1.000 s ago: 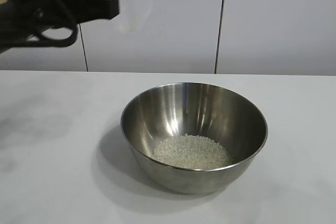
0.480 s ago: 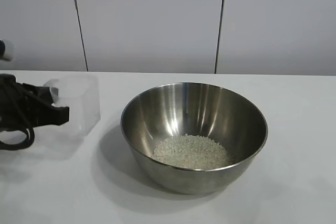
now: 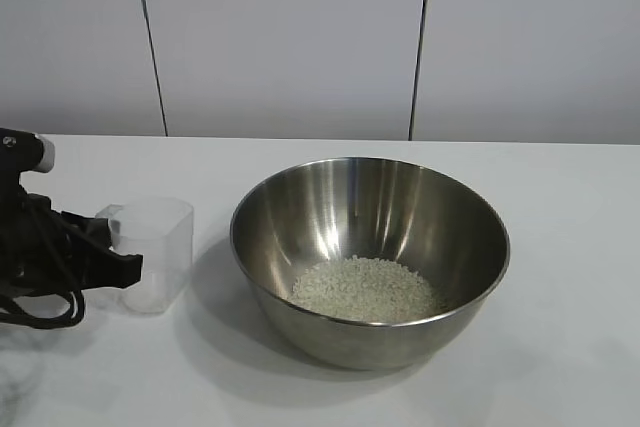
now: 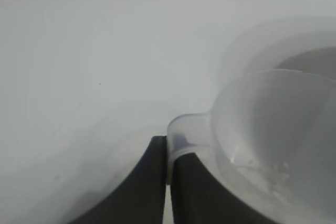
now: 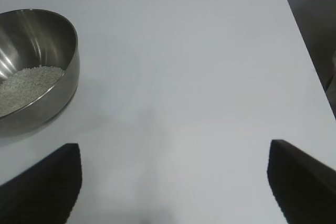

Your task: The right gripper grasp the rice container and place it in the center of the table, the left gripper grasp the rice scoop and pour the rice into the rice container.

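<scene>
**Pour Complete; Scoop at Release**

Rice lies in the steel rice container mid-counter. The emptied rice scoop stands upright, its handle between the left gripper jaws; grip or release: cannot tell. Right gripper jaws stand wide, holding nothing, the container well aside. Remaining: withdraw.

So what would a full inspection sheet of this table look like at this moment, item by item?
Surface: white table, bare around the things.
Job's things: steel rice container sits mid-table with a heap of rice in its bottom. The clear rice scoop stands upright beside it, apart from it, almost empty, a few grains left inside.
Clutter: nothing seen.
Grippers: left gripper is at the scoop's handle, fingers close together on either side of it. Right gripper hangs open over bare table, off to the side of the container.
Cables: a black cable loops under the left arm.
Surroundings: plain pale wall panels.
</scene>
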`<state>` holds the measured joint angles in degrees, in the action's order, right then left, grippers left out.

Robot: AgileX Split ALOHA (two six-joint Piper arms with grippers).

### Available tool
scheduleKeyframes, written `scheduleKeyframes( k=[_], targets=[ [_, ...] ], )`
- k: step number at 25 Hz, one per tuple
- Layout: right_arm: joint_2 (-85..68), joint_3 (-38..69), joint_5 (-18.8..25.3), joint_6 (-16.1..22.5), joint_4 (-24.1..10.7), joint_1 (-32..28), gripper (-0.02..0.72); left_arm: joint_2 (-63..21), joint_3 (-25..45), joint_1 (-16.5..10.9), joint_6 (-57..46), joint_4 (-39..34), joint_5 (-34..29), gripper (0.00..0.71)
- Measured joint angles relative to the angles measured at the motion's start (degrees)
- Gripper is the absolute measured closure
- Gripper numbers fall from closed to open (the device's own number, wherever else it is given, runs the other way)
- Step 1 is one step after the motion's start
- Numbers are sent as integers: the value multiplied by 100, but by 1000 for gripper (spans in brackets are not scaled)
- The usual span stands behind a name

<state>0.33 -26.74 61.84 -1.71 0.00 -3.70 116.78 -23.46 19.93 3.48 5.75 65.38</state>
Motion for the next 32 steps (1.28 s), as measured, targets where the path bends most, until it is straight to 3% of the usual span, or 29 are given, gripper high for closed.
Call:
scheduleKeyframes(
  k=[3,12,17,20,21,23,27,32],
  targets=[
    [0,0,0,0,0,0,43,0,6,-8,0,4,24,322],
    [0,0,0,0,0,0,43,-15,653,-8,260,-13,58,288],
    [0,0,-7,0,0,0,43,-600,814,-8,331,-19,58,149],
    [0,0,-7,0,0,0,43,-1257,792,-8,572,-19,-64,114],
    [0,0,-7,0,0,0,43,-1526,738,-8,636,-19,-307,110],
    [0,0,-7,0,0,0,43,-2033,514,-8,716,-19,-1365,105],
    [0,0,-7,0,0,0,43,-2968,-373,-8,733,-156,-4278,105],
    [0,0,-7,0,0,0,43,-3575,-2159,-42,671,-225,-7481,105]
  ],
)
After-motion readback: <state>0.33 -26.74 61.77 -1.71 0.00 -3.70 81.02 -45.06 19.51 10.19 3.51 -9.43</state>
